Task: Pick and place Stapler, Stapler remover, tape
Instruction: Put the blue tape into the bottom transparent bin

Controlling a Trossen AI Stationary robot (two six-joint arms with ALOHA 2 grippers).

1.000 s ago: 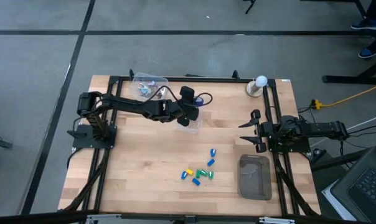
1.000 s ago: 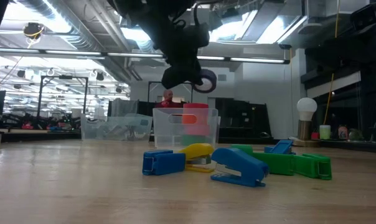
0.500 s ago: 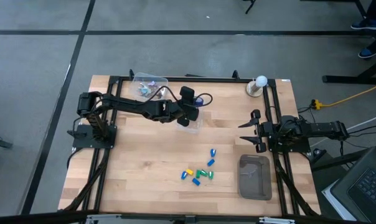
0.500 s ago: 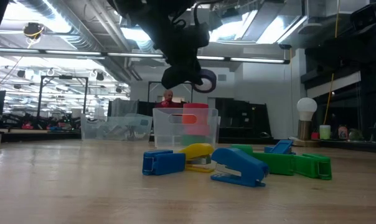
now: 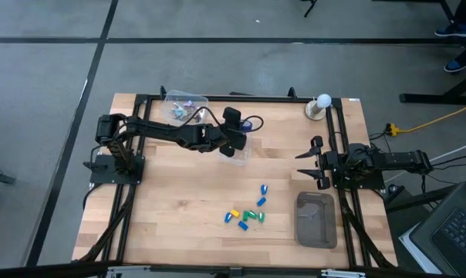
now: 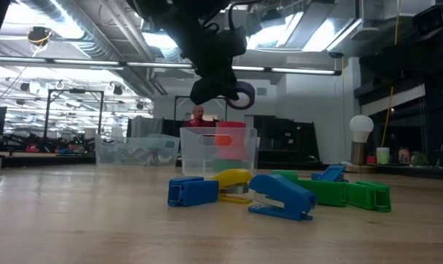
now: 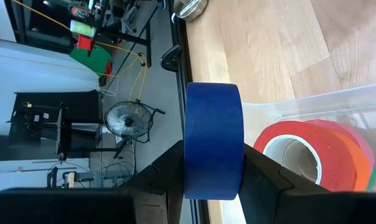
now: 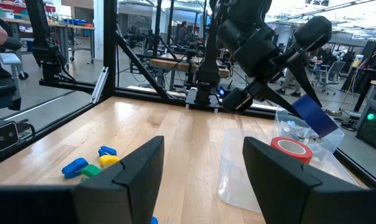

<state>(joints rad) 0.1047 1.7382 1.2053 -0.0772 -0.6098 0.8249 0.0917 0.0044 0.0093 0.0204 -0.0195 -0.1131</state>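
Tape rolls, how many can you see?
4. A blue roll sits in the left gripper over the clear bin; a red roll, an orange roll and a green roll lie together inside it. Others may hide behind.

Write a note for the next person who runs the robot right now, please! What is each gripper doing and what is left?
Left gripper: shut on a blue tape roll, held above the clear bin at the back middle of the table.
Right gripper: open, holding nothing, waiting at the right side of the table.
Done: red tape roll and other rolls, orange among them, already lie in the clear bin.
Left: drop the blue roll into the bin. The small blue, yellow and green staplers still sit loose near the table's front. The grey tray beside them looks unused.
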